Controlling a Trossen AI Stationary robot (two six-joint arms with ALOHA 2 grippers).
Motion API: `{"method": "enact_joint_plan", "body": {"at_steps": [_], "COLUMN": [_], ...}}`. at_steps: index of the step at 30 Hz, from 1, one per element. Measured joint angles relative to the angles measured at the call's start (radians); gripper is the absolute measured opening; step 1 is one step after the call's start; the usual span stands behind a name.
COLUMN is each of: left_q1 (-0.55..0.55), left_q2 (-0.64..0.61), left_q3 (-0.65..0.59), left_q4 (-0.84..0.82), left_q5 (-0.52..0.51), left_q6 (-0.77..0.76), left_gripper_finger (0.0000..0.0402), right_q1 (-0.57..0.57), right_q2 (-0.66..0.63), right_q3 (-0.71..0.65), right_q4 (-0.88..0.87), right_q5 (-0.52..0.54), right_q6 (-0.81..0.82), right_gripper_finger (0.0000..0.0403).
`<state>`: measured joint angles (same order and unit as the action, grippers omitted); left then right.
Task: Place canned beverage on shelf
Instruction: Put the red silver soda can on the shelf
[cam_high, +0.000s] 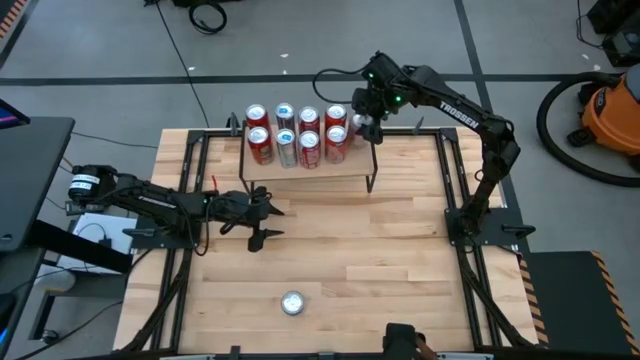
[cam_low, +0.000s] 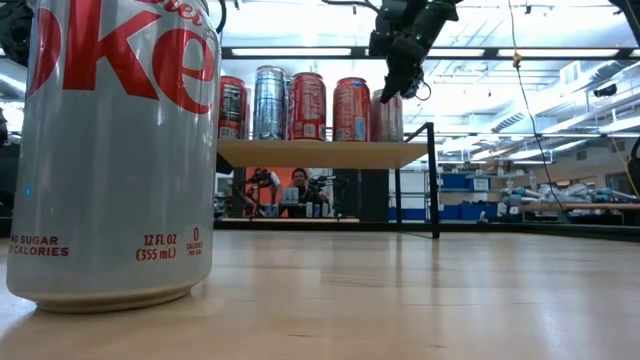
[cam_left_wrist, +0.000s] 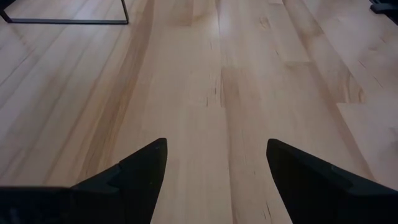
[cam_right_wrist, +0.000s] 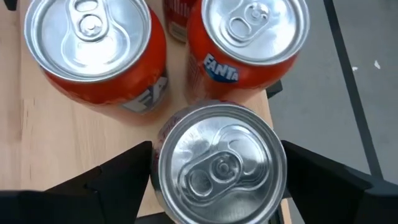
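Note:
The shelf (cam_high: 320, 172) stands at the table's far middle on thin black legs. Several red and silver cans stand upright on its board (cam_low: 320, 153). A silver-topped can (cam_right_wrist: 222, 165) stands upright at the board's right far corner, beside two orange Fanta cans (cam_right_wrist: 93, 56). My right gripper (cam_high: 366, 118) hangs over that can, pointing steeply down. It is open, with one finger on either side of the can's top and a thin gap at each. My left gripper (cam_left_wrist: 216, 155) waits open, low over the bare table at the left (cam_high: 268, 222).
A silver Diet Coke can (cam_high: 292, 302) stands upright near the table's front edge, close to the low camera (cam_low: 115, 150). Bare wood lies between it and the shelf. Black frame rails (cam_high: 450, 180) run along the table's sides. People sit in the room behind (cam_low: 300, 185).

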<state>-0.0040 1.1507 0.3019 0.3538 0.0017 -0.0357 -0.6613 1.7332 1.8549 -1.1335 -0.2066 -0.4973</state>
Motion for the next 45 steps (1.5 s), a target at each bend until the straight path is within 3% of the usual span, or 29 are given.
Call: {"method": "enact_joint_plan", "body": {"at_steps": [15, 25, 32, 45], "left_q1": [0.000, 0.000, 0.000, 0.000], "left_q2": [0.000, 0.000, 0.000, 0.000], "left_q3": [0.000, 0.000, 0.000, 0.000], "left_q4": [-0.006, -0.006, -0.006, -0.010], "left_q5": [0.000, 0.004, 0.004, 0.004], "left_q6": [-0.002, -0.016, -0.015, -0.024], "left_gripper_finger": [0.0286, 0.0286, 0.0286, 0.0286], "right_q1": [0.045, 0.051, 0.051, 0.066], "right_q2": [0.000, -0.002, -0.002, -0.028], "right_q3": [0.016, 0.028, 0.028, 0.029], "right_q4": [-0.011, -0.012, -0.010, -0.010], "right_q5": [0.105, 0.108, 0.109, 0.152], "right_q6": [-0.012, -0.016, -0.022, -0.028], "right_gripper_finger": [0.0353, 0.0354, 0.0395, 0.0399]}}
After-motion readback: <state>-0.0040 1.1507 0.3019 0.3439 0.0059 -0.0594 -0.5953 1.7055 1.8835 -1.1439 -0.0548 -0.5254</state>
